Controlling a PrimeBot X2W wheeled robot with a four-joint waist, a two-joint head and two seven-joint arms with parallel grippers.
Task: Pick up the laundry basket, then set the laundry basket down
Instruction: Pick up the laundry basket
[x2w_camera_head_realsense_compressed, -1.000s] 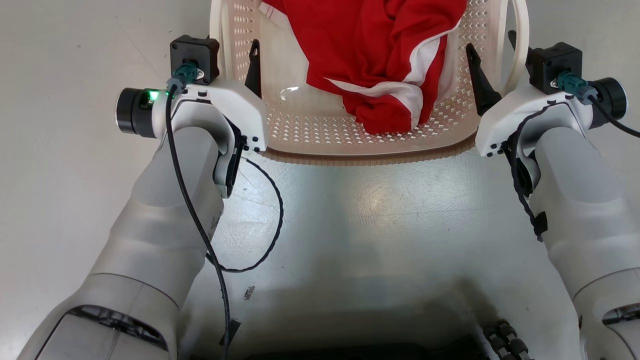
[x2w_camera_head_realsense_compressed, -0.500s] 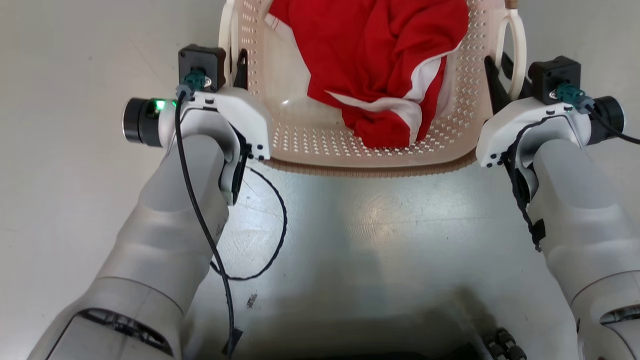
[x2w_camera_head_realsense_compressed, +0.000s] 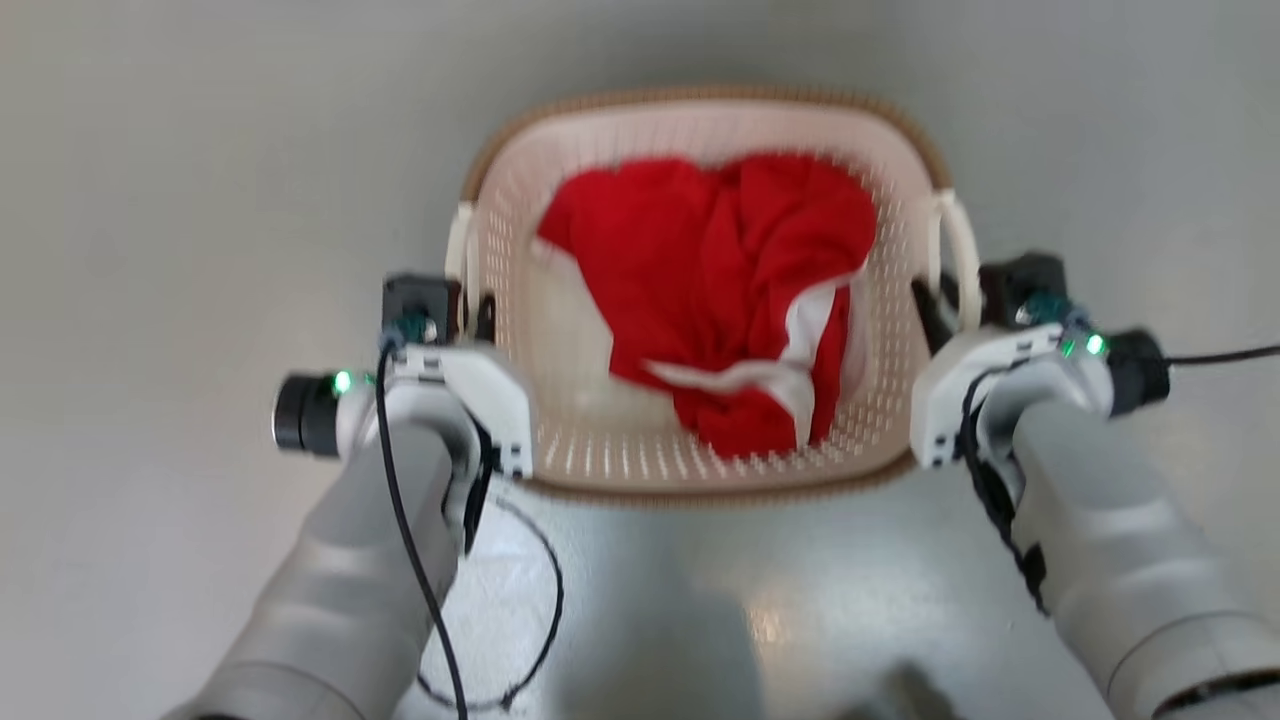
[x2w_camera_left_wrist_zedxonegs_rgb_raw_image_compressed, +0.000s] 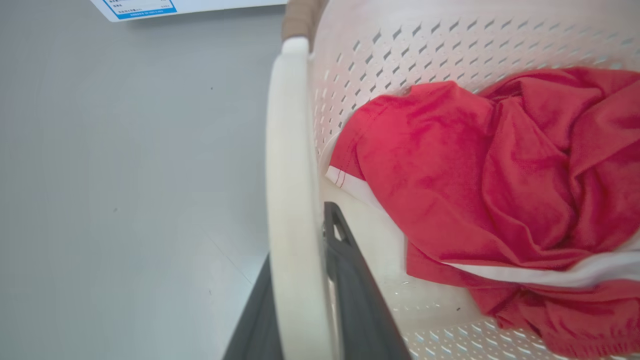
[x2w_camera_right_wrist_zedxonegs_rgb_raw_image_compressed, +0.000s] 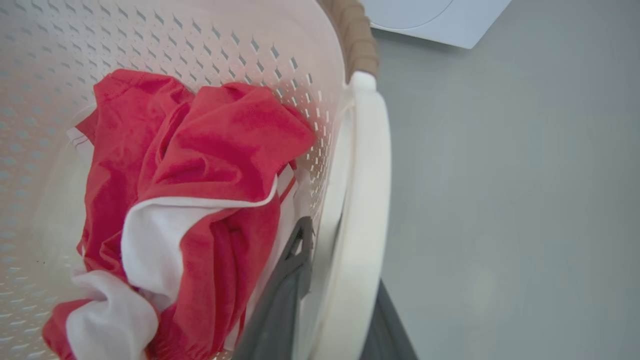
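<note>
Since a second ago both pincers have closed on the basket's side handles and risen, and the head camera has swung, so the whole basket now sits in its blurred view.

The small cream-white perforated plastic laundry basket (x2w_camera_head_realsense_compressed: 700, 100), rounded-rectangular with a brown woven-look rim, lies straight ahead between the two arms over the grey floor (x2w_camera_head_realsense_compressed: 180, 200). Whether its bottom touches the floor cannot be told. Inside it lies a crumpled red garment with white trim (x2w_camera_head_realsense_compressed: 720, 280), heaped toward the far and right parts, with bare smooth bottom showing near the left wall.

The left pincer (x2w_camera_head_realsense_compressed: 472, 305) grips the white left loop handle (x2w_camera_head_realsense_compressed: 458, 250). In the left wrist view the handle (x2w_camera_left_wrist_zedxonegs_rgb_raw_image_compressed: 290, 175) runs up between the two dark fingers (x2w_camera_left_wrist_zedxonegs_rgb_raw_image_compressed: 350, 280), one inside the basket against the wall, the other outside. The right pincer (x2w_camera_head_realsense_compressed: 945, 295) grips the white right loop handle (x2w_camera_head_realsense_compressed: 962, 250) in the same way. The right wrist view shows that handle (x2w_camera_right_wrist_zedxonegs_rgb_raw_image_compressed: 365, 200) with one finger (x2w_camera_right_wrist_zedxonegs_rgb_raw_image_compressed: 285, 300) inside, next to the garment (x2w_camera_right_wrist_zedxonegs_rgb_raw_image_compressed: 225, 130), and the other outside.

A black cable (x2w_camera_head_realsense_compressed: 400, 500) runs down the pale left forearm and loops over the floor. Green lights glow on both wrists. Beyond the basket, a white appliance panel (x2w_camera_right_wrist_zedxonegs_rgb_raw_image_compressed: 425, 15) stands at the top of the right wrist view, and a white edge with a blue-bordered label (x2w_camera_left_wrist_zedxonegs_rgb_raw_image_compressed: 140, 7) at the top of the left wrist view.
</note>
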